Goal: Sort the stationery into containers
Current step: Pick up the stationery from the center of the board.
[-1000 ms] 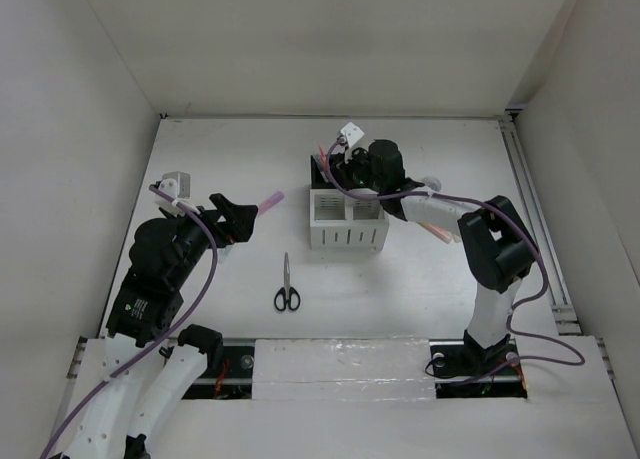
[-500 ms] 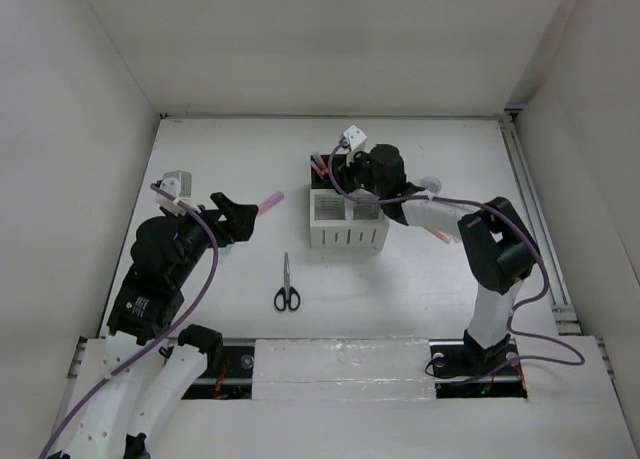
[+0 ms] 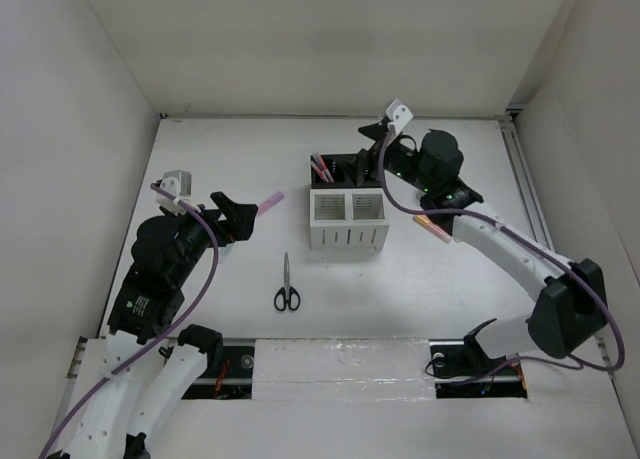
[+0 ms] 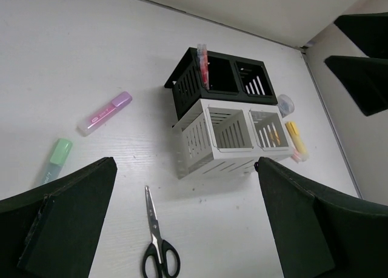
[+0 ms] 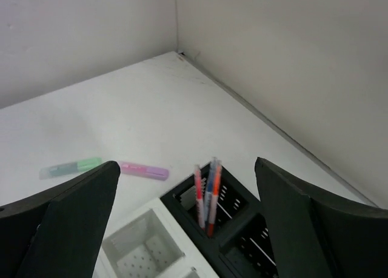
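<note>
— How is the left arm sitting?
— Folded at the left of the table (image 3: 215,144), forearm angled toward two o'clock. The left gripper (image 3: 236,219) has its fingers spread wide and nothing between them. The pink highlighter (image 3: 270,200) lies just past its tips at two o'clock. In the left wrist view a green highlighter (image 4: 57,157) lies at eight o'clock from the pink one.

— And the middle?
— The scissors (image 3: 286,285) lie flat with their handles nearest, at seven o'clock from the white boxes (image 3: 348,222). The black boxes (image 3: 345,169) touch those at twelve o'clock. Thin pens (image 3: 321,166) stand in the left black compartment.

— The right arm?
— It stretches from its base toward eleven o'clock. The right gripper (image 3: 367,147) hangs over the far right part of the black boxes, wide apart and empty. A tape roll (image 4: 285,102) sits just beside the black boxes at three o'clock, and a yellow highlighter (image 4: 293,135) lies by the white ones.
</note>
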Robot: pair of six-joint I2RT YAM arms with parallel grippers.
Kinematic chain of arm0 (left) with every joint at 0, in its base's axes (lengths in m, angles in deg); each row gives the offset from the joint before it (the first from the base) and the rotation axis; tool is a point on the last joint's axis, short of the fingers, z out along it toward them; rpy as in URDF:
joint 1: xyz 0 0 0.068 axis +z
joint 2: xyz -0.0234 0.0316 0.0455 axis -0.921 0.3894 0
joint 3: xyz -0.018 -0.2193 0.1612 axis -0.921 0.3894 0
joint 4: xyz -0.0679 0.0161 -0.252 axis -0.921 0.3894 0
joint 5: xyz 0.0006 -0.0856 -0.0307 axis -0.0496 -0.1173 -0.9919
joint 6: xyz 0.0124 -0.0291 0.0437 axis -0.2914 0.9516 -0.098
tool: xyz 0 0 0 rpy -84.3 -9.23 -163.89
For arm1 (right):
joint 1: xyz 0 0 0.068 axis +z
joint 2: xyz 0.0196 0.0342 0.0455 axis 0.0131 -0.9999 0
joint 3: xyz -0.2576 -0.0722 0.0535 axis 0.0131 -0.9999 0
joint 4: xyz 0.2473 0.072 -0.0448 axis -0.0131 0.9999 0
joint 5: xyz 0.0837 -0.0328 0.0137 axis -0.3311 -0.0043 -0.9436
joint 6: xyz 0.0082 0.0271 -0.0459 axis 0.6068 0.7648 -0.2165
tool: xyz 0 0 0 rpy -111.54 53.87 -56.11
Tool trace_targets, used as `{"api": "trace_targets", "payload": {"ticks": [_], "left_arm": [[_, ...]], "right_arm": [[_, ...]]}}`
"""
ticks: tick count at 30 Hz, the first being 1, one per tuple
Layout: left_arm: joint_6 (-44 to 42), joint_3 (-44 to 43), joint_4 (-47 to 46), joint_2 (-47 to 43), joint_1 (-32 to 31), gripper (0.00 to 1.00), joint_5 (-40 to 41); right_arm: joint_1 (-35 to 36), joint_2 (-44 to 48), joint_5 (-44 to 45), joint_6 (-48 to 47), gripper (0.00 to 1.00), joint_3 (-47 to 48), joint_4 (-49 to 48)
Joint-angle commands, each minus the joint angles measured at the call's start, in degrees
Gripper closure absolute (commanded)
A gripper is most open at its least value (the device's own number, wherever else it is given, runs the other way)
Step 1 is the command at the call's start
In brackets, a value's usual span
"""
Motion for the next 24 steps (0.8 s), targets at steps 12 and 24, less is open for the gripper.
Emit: {"api": "trace_targets", "payload": {"ticks": [12, 24], "left_arm": [[2.36, -1.37, 1.6, 3.31, -0.24, 0.0, 11.08], [2.36, -1.37, 1.6, 4.38, -0.24, 0.0, 10.56]], "right_arm": [[-20.1, 9.21, 12.71, 3.63, 0.0, -4.98, 23.19], [-23.97, -13.4, 27.92, 12.69, 0.01, 9.18, 38.41]]}}
